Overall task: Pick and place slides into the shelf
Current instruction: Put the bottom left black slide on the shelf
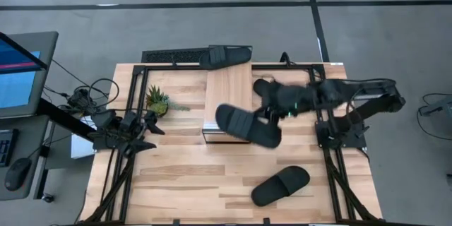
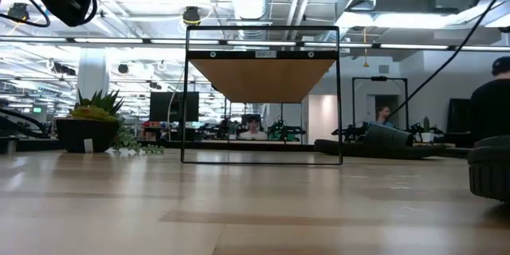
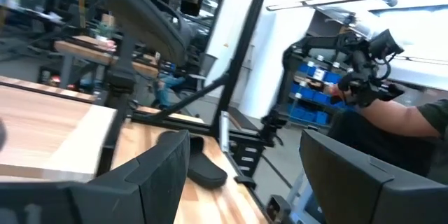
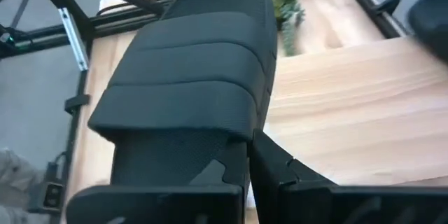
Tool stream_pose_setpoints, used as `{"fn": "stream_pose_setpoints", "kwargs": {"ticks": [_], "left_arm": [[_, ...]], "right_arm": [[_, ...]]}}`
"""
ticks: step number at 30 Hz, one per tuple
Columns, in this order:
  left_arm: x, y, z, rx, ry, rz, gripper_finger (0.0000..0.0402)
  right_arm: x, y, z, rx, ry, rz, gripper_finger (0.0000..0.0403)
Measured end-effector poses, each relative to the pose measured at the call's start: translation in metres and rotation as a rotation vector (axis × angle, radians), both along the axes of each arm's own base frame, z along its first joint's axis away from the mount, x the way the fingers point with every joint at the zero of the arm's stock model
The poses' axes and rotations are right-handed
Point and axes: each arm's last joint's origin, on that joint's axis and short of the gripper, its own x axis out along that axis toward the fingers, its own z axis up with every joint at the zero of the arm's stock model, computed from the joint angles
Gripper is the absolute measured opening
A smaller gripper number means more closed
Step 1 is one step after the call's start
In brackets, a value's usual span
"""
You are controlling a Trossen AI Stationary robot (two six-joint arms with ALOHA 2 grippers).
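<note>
My right gripper (image 1: 274,116) is shut on a black slide (image 1: 247,126) and holds it in the air over the near end of the shelf (image 1: 227,88), a narrow unit with a light wood top. A second slide (image 1: 229,55) lies at the shelf's far end. A third slide (image 1: 281,186) rests sole-down on the table near the front right. A fourth slide (image 1: 263,88) shows partly under my right arm, beside the shelf. My left gripper (image 3: 245,182) stands open at the table's left, next to the plant, with nothing between its fingers. My right gripper pinches the slide's sole behind the strap (image 4: 234,155) between its two fingers, at the end nearest the wrist. The fingers come slanting down from the table's right. The slide is lifted clear and reaches out beyond the fingers toward the table's left, strap (image 4: 189,77) up.
A small potted plant (image 1: 157,102) stands left of the shelf, close to my left gripper. Black metal frame rails (image 1: 332,155) run along the table's left and right sides. A monitor (image 1: 21,70) stands off the table's left edge. Bare wood lies at the near middle (image 1: 191,183).
</note>
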Motion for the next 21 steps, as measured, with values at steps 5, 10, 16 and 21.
{"fn": "stream_pose_setpoints", "kwargs": {"ticks": [5,10,16,21], "left_arm": [[0.001,0.003,0.0,-0.01,0.007,0.121,0.0258],[0.001,0.007,0.001,-0.024,0.007,0.241,0.0258],[0.0,0.011,0.006,-0.015,-0.031,0.36,0.0258],[-0.001,0.014,0.009,-0.016,-0.042,0.439,0.0258]], "right_arm": [[-0.015,-0.056,0.006,-0.019,0.015,0.068,0.0],[-0.028,-0.108,0.003,-0.039,0.004,0.152,0.0],[-0.033,-0.165,-0.012,-0.025,-0.032,0.22,0.0],[-0.027,-0.204,-0.036,-0.001,-0.022,0.257,0.0]]}}
